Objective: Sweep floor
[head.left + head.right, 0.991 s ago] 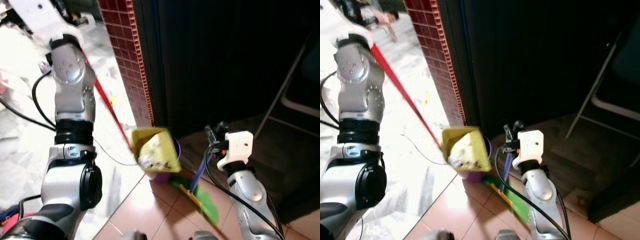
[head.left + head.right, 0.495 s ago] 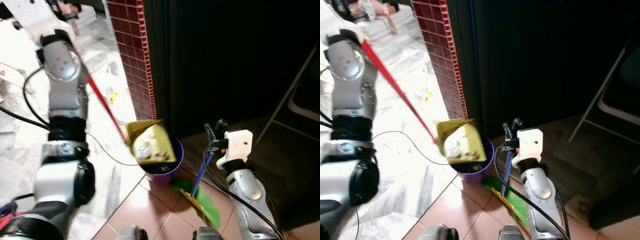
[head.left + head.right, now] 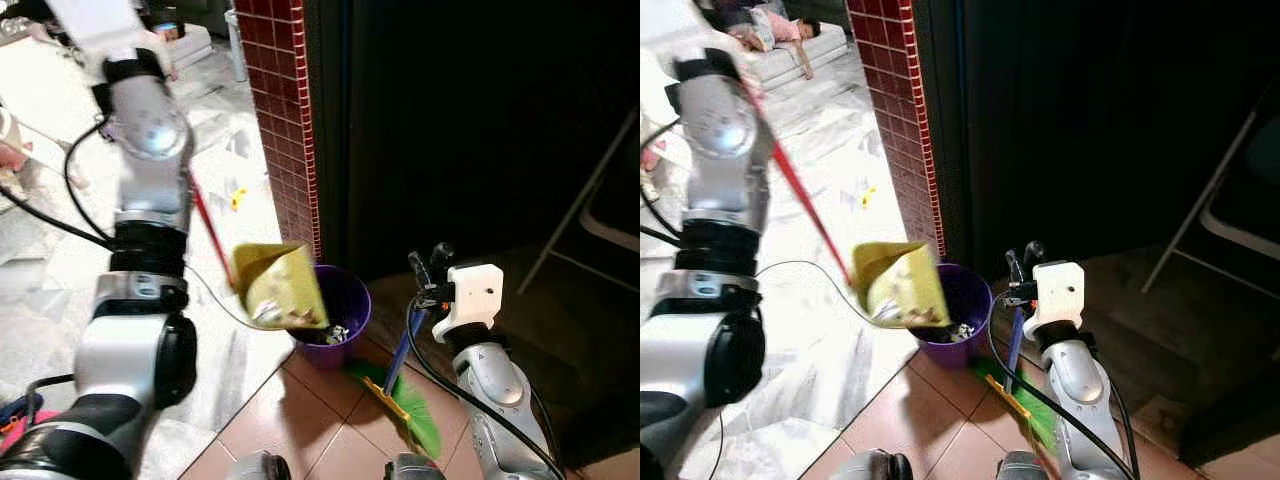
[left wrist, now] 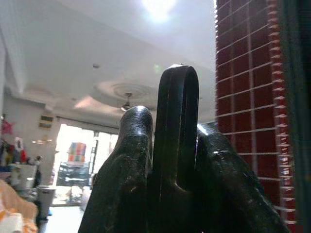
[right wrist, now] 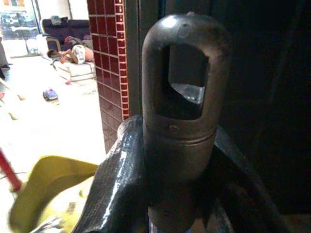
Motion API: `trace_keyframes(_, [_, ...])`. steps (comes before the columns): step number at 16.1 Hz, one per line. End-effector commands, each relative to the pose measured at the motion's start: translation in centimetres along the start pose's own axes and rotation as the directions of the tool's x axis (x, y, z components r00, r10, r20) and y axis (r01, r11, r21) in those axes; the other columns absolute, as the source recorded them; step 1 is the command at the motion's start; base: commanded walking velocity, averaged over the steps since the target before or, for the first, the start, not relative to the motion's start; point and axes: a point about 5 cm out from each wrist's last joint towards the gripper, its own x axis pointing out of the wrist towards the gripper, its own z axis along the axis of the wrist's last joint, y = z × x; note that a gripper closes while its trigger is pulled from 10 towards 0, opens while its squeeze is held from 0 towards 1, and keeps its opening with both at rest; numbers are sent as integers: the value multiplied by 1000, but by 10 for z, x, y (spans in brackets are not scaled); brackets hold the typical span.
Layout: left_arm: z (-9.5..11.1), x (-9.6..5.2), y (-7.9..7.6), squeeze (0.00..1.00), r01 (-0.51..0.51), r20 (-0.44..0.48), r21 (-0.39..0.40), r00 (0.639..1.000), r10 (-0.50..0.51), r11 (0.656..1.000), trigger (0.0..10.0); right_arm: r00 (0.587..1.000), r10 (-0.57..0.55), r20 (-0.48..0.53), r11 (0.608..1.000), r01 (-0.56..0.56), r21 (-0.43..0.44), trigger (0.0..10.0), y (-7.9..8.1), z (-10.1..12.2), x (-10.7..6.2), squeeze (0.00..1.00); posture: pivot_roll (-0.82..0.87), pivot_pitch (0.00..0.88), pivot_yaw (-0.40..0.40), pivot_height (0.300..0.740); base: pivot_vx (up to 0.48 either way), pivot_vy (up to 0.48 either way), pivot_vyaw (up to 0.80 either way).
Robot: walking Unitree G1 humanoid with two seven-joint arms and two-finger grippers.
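Observation:
A yellow dustpan on a long red handle hangs tilted over the left rim of a purple bin, with litter lying in its lower edge. More litter lies inside the bin. In the left wrist view my left gripper is shut on the handle's black end, held high. My right gripper is shut on the black top of a broom with a blue shaft. Its green bristles rest on the floor right of the bin.
A red tiled pillar stands behind the bin, with a dark room to its right. A folding chair's legs stand at the far right. A thin cable and a yellow toy lie on the marble floor. A person lies far back.
The dustpan has shifted left off the bin's mouth and tipped steeper, uncovering the bin. My left arm has swung the red handle more upright. The right arm and broom have stayed put.

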Motion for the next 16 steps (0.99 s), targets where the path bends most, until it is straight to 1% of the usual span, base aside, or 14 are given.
trace_keyframes(1, [18, 7, -5, 0, -8, 89, -23, 996, 11, 1000, 10000, 999, -4, 39, 1000, 4, 3, 10000, 2, 9, 1, 0, -203, 0, 116, 740, 0, 0, 0])
trace_keyframes(3, [19, 6, -7, 0, -11, 112, -2, 994, 11, 1000, 10000, 999, -9, 40, 1000, 9, 2, 10000, 2, 9, 1, 0, -206, 0, 115, 740, 0, 0, 0])
trace_keyframes(4, [23, 4, -13, 0, 7, 158, 19, 987, -10, 1000, 10000, 999, -12, 41, 1000, 12, 1, 10000, 2, 10, 1, 0, -209, 0, 116, 740, 0, 0, 0])
trace_keyframes(5, [25, 3, -15, 0, 18, 176, 26, 984, -23, 1000, 10000, 999, -13, 42, 1000, 13, 0, 10000, 2, 10, 1, 0, -212, 0, 116, 740, 0, 0, 0])
trace_keyframes(6, [25, 3, -15, 0, 18, 176, 26, 984, -23, 1000, 10000, 999, -13, 42, 1000, 13, 0, 10000, 2, 10, 1, 0, -212, 0, 116, 740, 0, 0, 0])
trace_keyframes(7, [28, -1, -23, 0, 49, 203, 24, 978, -53, 999, 10000, 999, -16, 42, 1000, 16, -1, 10000, 2, 11, 1, 0, -217, 0, 119, 740, 0, 0, 0])
trace_keyframes(8, [34, -15, -41, 0, 138, 258, 25, 956, -139, 990, 10000, 999, -26, 43, 1000, 26, -4, 10000, 0, 12, -2, 0, -242, 0, 127, 740, 0, 0, 0])
trace_keyframes(9, [39, -26, -54, 0, 199, 296, 24, 935, -197, 980, 10000, 998, -35, 43, 999, 36, -8, 10000, -1, 13, -4, 0, -245, 0, 128, 740, 0, 0, 0])
trace_keyframes(10, [44, -38, -66, 0, 266, 334, 26, 906, -260, 964, 10000, 998, -43, 42, 999, 44, -12, 10000, -3, 13, -7, 0, -250, 0, 132, 740, 0, 0, 0])
trace_keyframes(11, [48, -50, -78, 0, 326, 358, 11, 881, -308, 945, 10000, 998, -55, 39, 998, 55, -15, 10000, -4, 14, -10, 0, -257, 0, 141, 740, 0, 0, 0])
trace_keyframes(12, [49, -51, -80, 0, 333, 360, -3, 880, -310, 943, 10000, 998, -61, 35, 998, 61, -15, 10000, -5, 13, -12, 0, -260, 0, 145, 740, 0, 0, 0])
trace_keyframes(14, [51, -49, -81, 0, 321, 367, 4, 881, -300, 947, 10000, 997, -63, 35, 998, 63, -15, 10000, -4, 13, -13, 0, -264, 0, 149, 740, 0, 0, 0])
trace_keyframes(16, [58, -39, -79, 0, 258, 416, 59, 872, -259, 964, 10000, 997, -67, 39, 998, 68, -15, 10000, -4, 14, -13, 0, -278, 0, 149, 740, 0, 0, 0])
